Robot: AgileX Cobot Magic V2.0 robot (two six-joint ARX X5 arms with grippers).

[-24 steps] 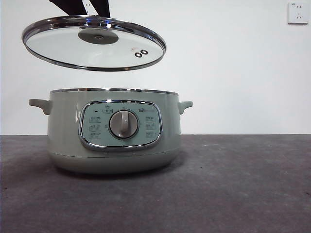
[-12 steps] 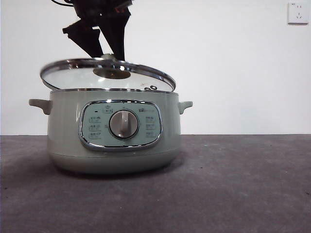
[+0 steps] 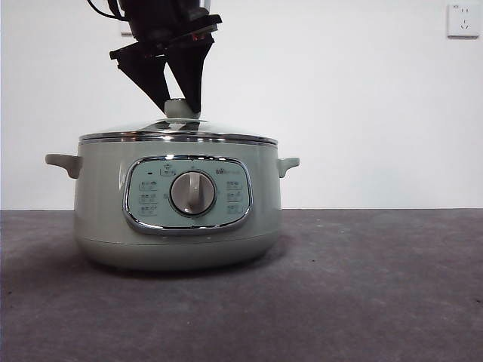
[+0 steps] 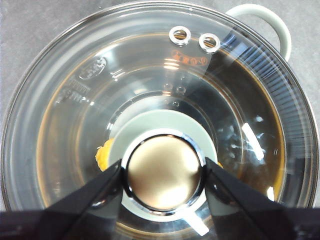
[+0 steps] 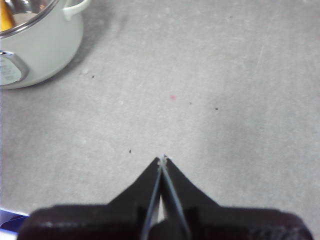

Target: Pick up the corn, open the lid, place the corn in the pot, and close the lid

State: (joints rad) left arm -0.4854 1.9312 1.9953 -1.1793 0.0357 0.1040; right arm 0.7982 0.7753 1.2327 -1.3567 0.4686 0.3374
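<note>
The pale green pot (image 3: 98,196) stands on the table with its dial facing the front camera. The glass lid (image 3: 219,134) lies level on the pot's rim. My left gripper (image 3: 181,105) comes down from above and is shut on the lid's round knob (image 4: 163,172), one jaw on each side. In the left wrist view, a bit of the yellow-orange corn (image 4: 103,155) shows through the lid's glass (image 4: 150,75), inside the pot. My right gripper (image 5: 162,159) is shut and empty over bare table, off to the side of the pot (image 5: 45,45).
The grey table (image 3: 362,286) stretches to the right of the pot. A white wall socket (image 3: 462,19) sits high on the back wall. A blue edge (image 5: 10,216) shows at a corner of the right wrist view.
My left gripper has carried the lid down and to the right, from tilted in the air above the pot to lying flat on the pot's rim.
</note>
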